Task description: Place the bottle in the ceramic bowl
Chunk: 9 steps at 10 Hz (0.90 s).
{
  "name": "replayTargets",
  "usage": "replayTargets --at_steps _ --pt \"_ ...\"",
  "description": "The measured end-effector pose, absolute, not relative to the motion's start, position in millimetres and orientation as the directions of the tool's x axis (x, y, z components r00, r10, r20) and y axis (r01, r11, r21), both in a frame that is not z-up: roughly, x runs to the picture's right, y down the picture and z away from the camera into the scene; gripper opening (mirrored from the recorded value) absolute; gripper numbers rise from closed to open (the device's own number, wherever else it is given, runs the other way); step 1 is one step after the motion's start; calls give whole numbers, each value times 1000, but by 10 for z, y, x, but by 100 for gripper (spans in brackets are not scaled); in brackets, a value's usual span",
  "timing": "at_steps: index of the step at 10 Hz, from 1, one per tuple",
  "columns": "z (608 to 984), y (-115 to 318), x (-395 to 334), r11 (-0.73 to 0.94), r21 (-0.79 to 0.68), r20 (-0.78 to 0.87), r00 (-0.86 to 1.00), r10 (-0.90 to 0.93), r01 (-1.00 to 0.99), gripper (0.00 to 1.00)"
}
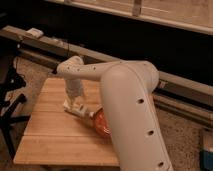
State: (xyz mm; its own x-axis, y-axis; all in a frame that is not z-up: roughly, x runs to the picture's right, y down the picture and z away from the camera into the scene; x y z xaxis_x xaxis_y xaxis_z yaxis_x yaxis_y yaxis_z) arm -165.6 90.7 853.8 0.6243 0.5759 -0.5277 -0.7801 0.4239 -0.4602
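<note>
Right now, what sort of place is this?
Likely a lab or test bay: a wooden table on speckled floor, a long rail behind. The gripper hangs low over it beside the ceramic bowl.

A light wooden plank table (50, 145) stands on speckled grey floor (189, 137); behind the table runs a long grey rail (182, 86).

One arm (131, 100) is in view, bearing one gripper (74, 105), which is low over the far middle of the tabletop (50, 136), just left of the bowl (99, 124). There is one tabletop, of wood. One orange-red bowl stands on it, partly behind the arm. One pale bottle (84, 112), it seems, lies between gripper and bowl, though it is hard to tell from the gripper. One small white box (35, 32) sits on the one ledge (50, 44) behind.
</note>
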Motion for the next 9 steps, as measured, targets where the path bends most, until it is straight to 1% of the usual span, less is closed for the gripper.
replayTargets --at_steps 2,7,8,9 --pt "8686 1015 -1708 443 -458 -540 636 551 -771 65" --pt "8836 1184 -1781 475 -458 -562 659 500 -751 65" --pt "8871 1240 -1794 480 -456 -576 660 482 -749 63" --pt "8889 1273 -1802 483 -454 -588 659 469 -749 56"
